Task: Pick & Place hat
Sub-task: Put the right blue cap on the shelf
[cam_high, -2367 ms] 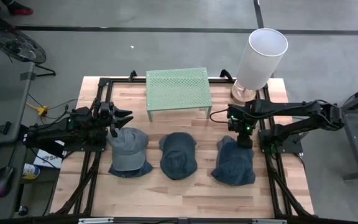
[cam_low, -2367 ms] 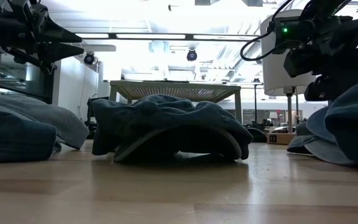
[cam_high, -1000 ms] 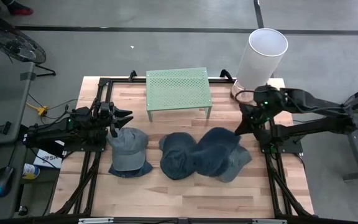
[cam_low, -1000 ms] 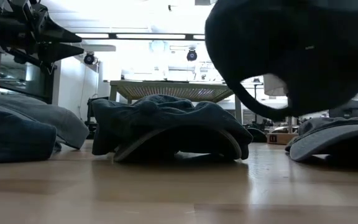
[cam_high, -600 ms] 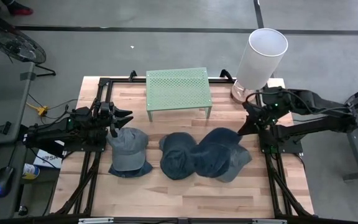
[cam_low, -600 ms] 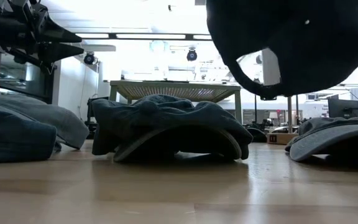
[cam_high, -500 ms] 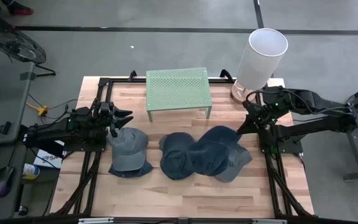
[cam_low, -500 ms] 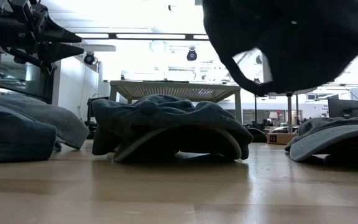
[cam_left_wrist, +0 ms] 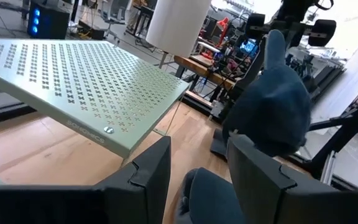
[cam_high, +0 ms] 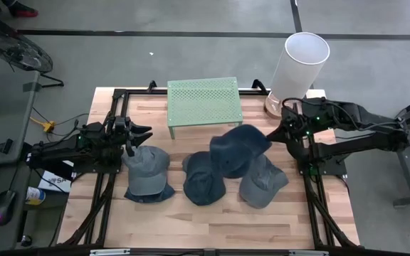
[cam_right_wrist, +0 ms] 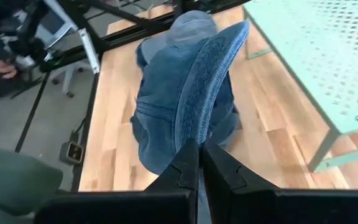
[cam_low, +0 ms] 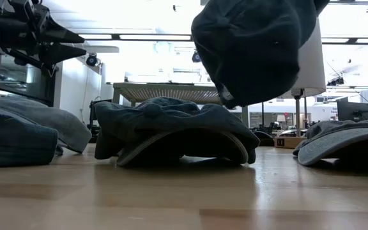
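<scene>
A dark blue denim hat [cam_high: 237, 149] hangs in the air over the middle right of the table, with my right gripper [cam_high: 276, 134] shut on it; the low view shows this hat [cam_low: 248, 45] well above the wood. Under it a grey cap [cam_high: 263, 183] lies on the table. A dark denim cap [cam_high: 203, 178] lies crown up in the middle, and a grey-blue cap [cam_high: 146, 171] at the left. My left gripper [cam_high: 138, 135] stands open just beyond that cap's far edge, level, touching nothing. My right gripper pinches the hat's stitched brim [cam_right_wrist: 199, 124] between its two fingers, edge-on, at the brim's rim. The fingers slant down from the table's right side. The hat hangs out beyond the fingertips toward the table's left, lifted clear of the table and the other caps.
A green perforated rack [cam_high: 203, 99] stands at the far middle of the table. A tall white cylinder [cam_high: 301, 62] stands at the far right corner. Black frame rails [cam_high: 312, 192] run along the left and right sides. Bare wood lies along the near edge.
My right gripper has shut on the brim, turned at the wrist and swung the hat toward the table's left and far side. The hat has come off the grey cap, which has kept its place, and now hangs beside the rack's near right leg.
</scene>
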Controlling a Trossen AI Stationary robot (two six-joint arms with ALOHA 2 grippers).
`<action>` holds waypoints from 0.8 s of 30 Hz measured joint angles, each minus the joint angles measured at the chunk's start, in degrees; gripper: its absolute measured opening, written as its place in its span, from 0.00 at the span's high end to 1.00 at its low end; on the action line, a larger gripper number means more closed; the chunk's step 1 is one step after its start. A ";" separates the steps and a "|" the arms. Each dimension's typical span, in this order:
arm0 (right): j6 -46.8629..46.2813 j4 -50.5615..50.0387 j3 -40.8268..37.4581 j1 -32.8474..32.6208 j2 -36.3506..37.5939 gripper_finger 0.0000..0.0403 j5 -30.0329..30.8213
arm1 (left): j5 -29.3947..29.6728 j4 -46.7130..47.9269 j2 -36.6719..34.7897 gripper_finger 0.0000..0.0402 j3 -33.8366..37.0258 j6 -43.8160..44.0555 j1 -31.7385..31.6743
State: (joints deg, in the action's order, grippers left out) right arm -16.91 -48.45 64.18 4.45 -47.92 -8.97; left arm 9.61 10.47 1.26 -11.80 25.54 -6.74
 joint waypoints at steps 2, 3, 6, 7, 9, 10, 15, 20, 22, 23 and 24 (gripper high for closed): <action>-0.77 0.20 0.00 0.00 0.00 1.00 1.58 | 0.48 -0.36 -0.02 0.61 0.01 0.34 0.00; -1.02 0.46 0.00 -0.01 0.00 1.00 2.31 | 0.65 -0.91 0.00 0.61 0.00 0.46 0.00; -1.08 2.40 -0.02 0.00 0.00 1.00 4.39 | 0.70 -5.45 0.55 0.61 0.01 -0.39 0.00; -0.96 3.54 -0.02 0.00 0.00 1.00 5.08 | 0.23 -7.69 1.27 0.61 0.01 -1.36 -0.01; -0.14 6.04 -0.02 0.00 0.00 1.00 6.10 | -0.66 -12.19 3.51 0.61 0.01 -3.68 0.00; 0.35 7.43 -0.02 0.00 -0.02 1.00 6.75 | -1.06 -14.54 4.93 0.61 0.01 -4.64 0.00; 3.61 13.53 -0.04 0.00 -0.09 1.00 11.52 | 0.92 -27.03 14.50 0.59 0.00 -5.75 0.00; 7.47 17.42 -0.04 0.00 -0.11 1.00 17.80 | 0.67 -37.79 24.44 0.47 -3.30 -4.50 0.00; 8.58 18.94 -0.04 0.00 -0.11 1.00 20.27 | 0.33 -37.93 28.21 0.41 -6.32 -3.20 0.00; 9.21 19.78 -0.07 0.00 -0.17 1.00 21.26 | 0.28 -38.01 30.21 0.38 -7.95 -2.98 0.00; 9.71 20.67 -0.04 0.00 -0.40 1.00 22.18 | 0.26 -37.93 32.34 0.36 -9.56 -2.95 0.00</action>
State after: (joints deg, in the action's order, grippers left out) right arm -7.19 -27.78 64.14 4.45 -48.32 13.22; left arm 9.87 -27.46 33.59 -21.36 22.59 -6.74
